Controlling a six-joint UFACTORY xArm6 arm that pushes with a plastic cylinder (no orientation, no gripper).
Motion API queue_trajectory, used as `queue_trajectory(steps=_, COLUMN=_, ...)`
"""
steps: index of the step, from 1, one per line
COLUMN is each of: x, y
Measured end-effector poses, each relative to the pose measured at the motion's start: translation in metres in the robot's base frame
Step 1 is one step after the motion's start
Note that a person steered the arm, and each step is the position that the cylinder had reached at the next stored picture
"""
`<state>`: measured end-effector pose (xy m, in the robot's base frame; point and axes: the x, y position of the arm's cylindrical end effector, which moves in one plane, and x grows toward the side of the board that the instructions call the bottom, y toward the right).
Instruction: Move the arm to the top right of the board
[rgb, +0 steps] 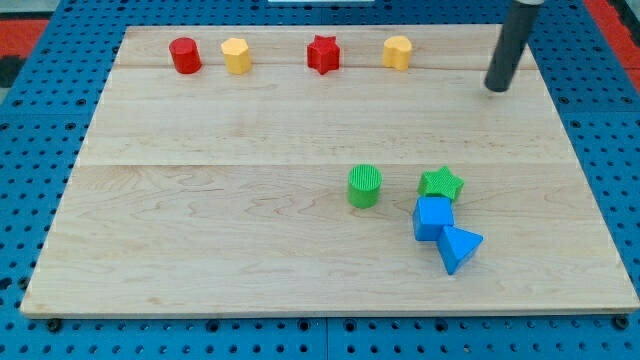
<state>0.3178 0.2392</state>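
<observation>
My tip (497, 88) rests on the wooden board (200, 230) near the view's top right corner, with the dark rod rising out of the view's top. It touches no block. The nearest block is a yellow block (397, 52), to the tip's left along the top edge. Further left in the same row are a red star (323, 55), a yellow hexagon-like block (236, 55) and a red cylinder (185, 55).
Lower right of centre stand a green cylinder (365, 186), a green star (441, 184), a blue cube (433, 218) and a blue triangular block (459, 248), the last three touching. A blue pegboard (40, 130) surrounds the board.
</observation>
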Motion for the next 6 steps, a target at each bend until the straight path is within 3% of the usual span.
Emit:
queue_trajectory(steps=5, x=0.000, y=0.048)
queue_trajectory(steps=6, x=-0.023, y=0.070)
